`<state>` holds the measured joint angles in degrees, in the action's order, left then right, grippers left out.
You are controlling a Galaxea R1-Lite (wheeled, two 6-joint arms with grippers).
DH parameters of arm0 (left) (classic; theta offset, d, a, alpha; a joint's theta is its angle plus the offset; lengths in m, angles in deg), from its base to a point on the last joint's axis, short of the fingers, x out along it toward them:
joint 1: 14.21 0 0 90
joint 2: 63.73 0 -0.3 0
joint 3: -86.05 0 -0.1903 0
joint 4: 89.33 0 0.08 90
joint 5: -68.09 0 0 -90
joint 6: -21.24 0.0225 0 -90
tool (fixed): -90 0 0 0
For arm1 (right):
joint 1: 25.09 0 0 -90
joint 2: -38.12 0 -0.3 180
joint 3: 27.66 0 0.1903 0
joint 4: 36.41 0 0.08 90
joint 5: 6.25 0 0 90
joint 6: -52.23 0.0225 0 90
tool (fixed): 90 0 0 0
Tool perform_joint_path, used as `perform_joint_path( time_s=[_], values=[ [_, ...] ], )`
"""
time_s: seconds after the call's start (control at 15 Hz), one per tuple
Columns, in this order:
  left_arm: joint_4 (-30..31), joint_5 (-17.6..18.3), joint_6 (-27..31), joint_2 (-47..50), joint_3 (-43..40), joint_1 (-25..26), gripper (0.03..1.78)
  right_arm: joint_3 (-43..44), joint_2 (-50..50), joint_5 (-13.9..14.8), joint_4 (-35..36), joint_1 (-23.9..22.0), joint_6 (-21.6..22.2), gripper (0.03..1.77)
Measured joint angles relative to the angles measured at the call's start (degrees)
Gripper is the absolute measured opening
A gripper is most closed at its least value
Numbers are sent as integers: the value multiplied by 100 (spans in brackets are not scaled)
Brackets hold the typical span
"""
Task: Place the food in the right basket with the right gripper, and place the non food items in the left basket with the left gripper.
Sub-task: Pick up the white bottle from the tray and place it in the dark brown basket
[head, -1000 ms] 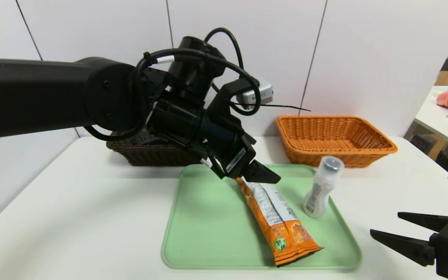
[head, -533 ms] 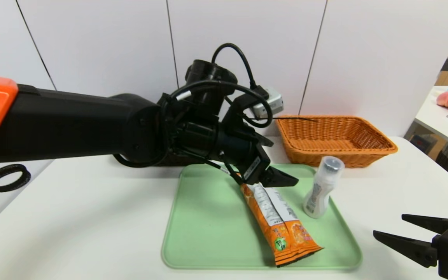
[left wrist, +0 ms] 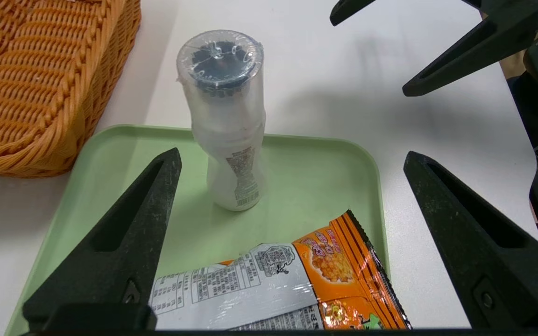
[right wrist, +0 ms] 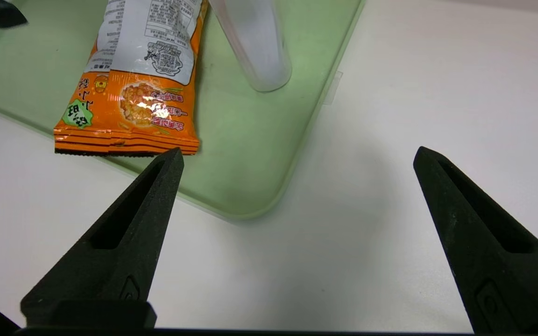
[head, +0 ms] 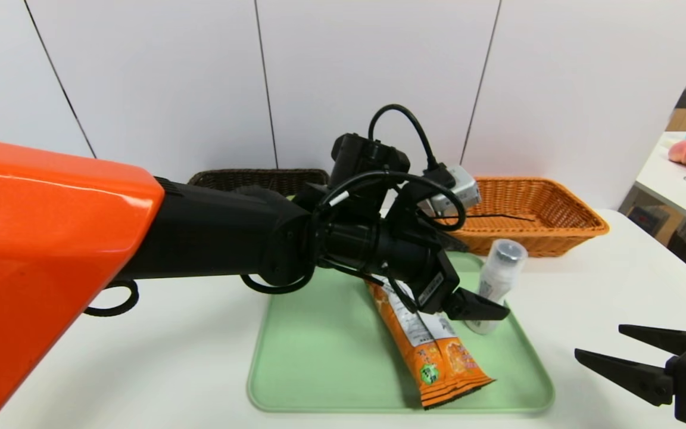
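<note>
My right gripper (head: pixel 602 348) waits spread wide off the green tray's (head: pixel 295 381) near corner, where the orange snack packet (head: pixel 432 345) lies flat, light and crinkly. My left gripper (left wrist: pixel 292 186), jaws apart and empty, faces the white bottle (left wrist: pixel 231 140) standing upright on the tray just beyond; it looks light, smooth and tippy, so I'd pinch its narrow waist.

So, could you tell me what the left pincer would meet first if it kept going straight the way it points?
Most likely the white bottle, standing upright on the green tray: it lies just ahead of the open left pincer, nearer one finger, though depth is unclear.
</note>
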<state>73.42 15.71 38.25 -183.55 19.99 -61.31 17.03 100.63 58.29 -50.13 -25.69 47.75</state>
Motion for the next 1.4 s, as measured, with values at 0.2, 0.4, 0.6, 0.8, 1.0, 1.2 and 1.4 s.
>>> perform_joint_path(
  time_s=[0.2, 0.4, 0.6, 0.8, 1.0, 1.2, 1.4],
  values=[
    [195, 20, -4, -226, 82, -91, 169, 0, -61, 4, -13, 2, 5, 170],
    [358, 20, 2, -457, 234, -112, 169, -35, -122, 9, -24, -2, 5, 170],
    [385, 17, 16, -664, 389, -112, 169, -24, -160, 35, -20, -2, 5, 170],
    [547, 13, 18, -881, 573, -118, 169, -27, -183, 37, -24, -2, 5, 170],
    [973, 16, 22, -1143, 695, -116, 169, -46, -185, 48, -48, -2, 5, 170],
    [1281, 22, 13, -1351, 716, -145, 169, -44, -185, 50, -57, -2, 2, 170],
    [1347, 22, 11, -1465, 719, -160, 169, -44, -185, 48, -77, -2, 5, 170]
  ],
)
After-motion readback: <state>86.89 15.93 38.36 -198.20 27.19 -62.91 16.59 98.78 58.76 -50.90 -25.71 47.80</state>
